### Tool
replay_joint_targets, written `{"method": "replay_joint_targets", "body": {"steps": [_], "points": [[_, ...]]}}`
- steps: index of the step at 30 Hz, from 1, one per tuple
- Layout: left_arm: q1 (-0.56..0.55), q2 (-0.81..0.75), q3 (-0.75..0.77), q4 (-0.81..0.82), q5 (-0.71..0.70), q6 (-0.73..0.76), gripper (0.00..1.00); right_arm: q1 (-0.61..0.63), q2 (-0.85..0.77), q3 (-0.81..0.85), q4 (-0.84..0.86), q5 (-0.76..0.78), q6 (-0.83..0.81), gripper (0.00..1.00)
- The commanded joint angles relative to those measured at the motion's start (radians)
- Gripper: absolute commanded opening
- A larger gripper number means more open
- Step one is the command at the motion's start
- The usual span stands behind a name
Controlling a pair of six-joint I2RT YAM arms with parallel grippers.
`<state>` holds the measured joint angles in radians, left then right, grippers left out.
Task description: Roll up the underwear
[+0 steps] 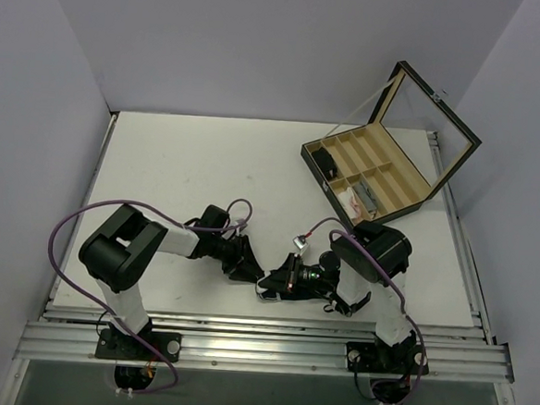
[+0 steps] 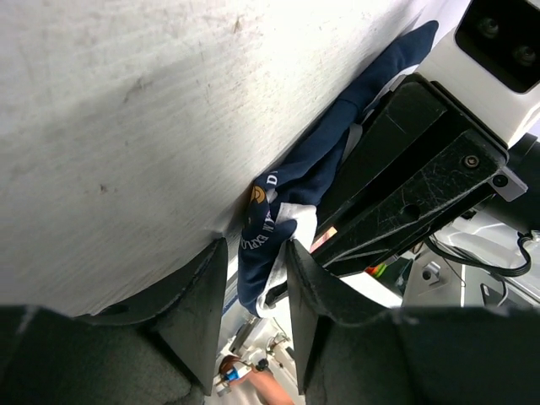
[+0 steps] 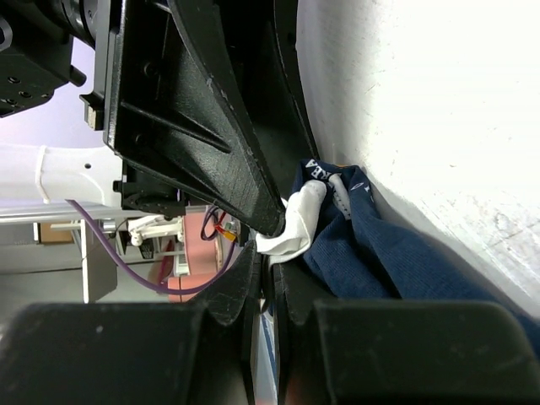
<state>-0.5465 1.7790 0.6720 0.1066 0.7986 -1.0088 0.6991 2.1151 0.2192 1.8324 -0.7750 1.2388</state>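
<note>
While pinching navy underwear (image 2: 291,181) waistband on desk (image 1: 179,173), left claw (image 2: 253,278) half-apart; right claw (image 3: 268,278) together, anchoring at three o'clock for rolling.

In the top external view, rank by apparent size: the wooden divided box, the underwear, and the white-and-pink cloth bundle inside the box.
1. Wooden divided box, lid open: clearly largest.
2. Underwear, though the grippers hide most of it.
3. White-and-pink cloth bundle: looks similar to the underwear's visible part, so this order is unsure.

Small dark navy fabric underwear (image 2: 291,181) with white trim, bunched into a crumpled fold, lying on the white table near its front edge
</note>
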Motion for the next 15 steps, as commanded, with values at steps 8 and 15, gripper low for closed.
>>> {"method": "replay_joint_targets", "body": {"steps": [8, 15], "points": [[0.000, 0.051, 0.024, 0.113, 0.030, -0.057, 0.13, 0.039, 0.192, -0.081, 0.110, 0.055, -0.137, 0.00], [0.002, 0.013, 0.046, 0.093, -0.002, -0.096, 0.02, 0.037, 0.151, -0.101, -0.004, 0.083, -0.153, 0.18]]}}
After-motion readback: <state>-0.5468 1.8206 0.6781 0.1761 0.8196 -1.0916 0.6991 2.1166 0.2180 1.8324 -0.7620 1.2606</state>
